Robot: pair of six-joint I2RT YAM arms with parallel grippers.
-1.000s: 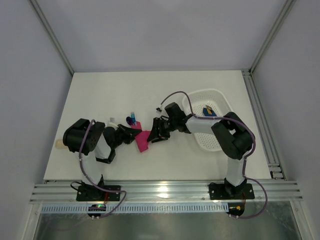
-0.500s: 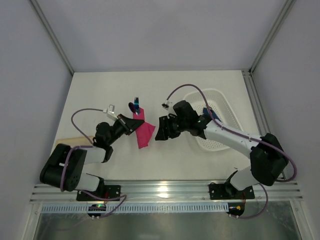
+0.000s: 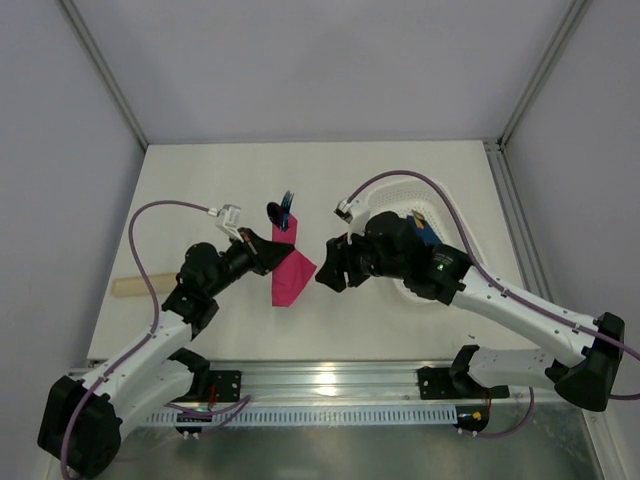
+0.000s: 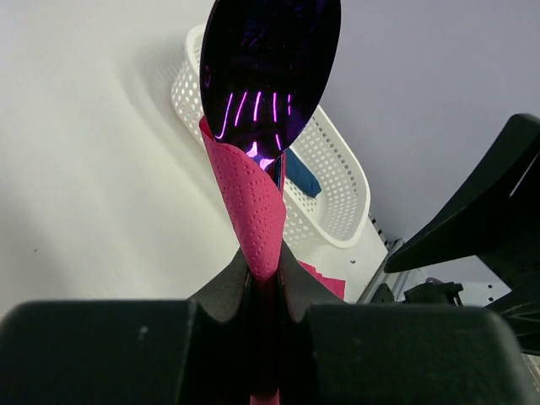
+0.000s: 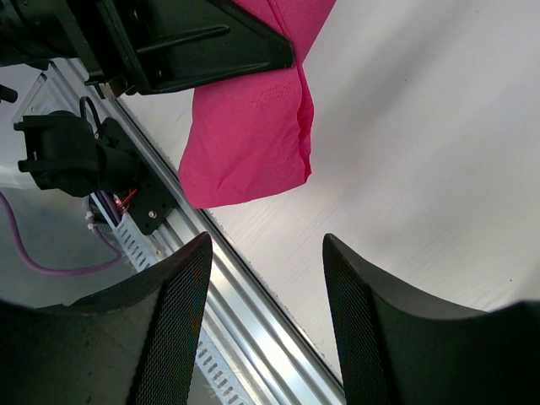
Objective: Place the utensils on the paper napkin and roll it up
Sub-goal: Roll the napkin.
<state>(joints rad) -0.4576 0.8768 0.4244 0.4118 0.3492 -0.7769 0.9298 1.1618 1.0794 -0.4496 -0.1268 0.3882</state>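
Note:
The magenta paper napkin [image 3: 290, 272] is rolled around the dark purple utensils [image 3: 279, 213] and hangs in the air above the table. My left gripper [image 3: 277, 252] is shut on this roll. In the left wrist view the napkin [image 4: 253, 207] rises from between the jaws and the glossy spoon head [image 4: 270, 72] sticks out of its top. My right gripper [image 3: 330, 273] is open and empty, just right of the napkin's lower end, not touching it. In the right wrist view the hanging napkin [image 5: 249, 139] shows beyond the open fingers [image 5: 173, 321].
A white perforated basket [image 3: 425, 240] stands at the right with a blue flat strip [image 3: 418, 225] inside; it also shows in the left wrist view [image 4: 333, 190]. A pale beige stick [image 3: 135, 286] lies at the table's left edge. The metal rail [image 3: 330, 378] runs along the near edge.
My left arm has lifted the rolled napkin with the utensils up and away from the table. My right gripper has drawn back a little to the right and risen.

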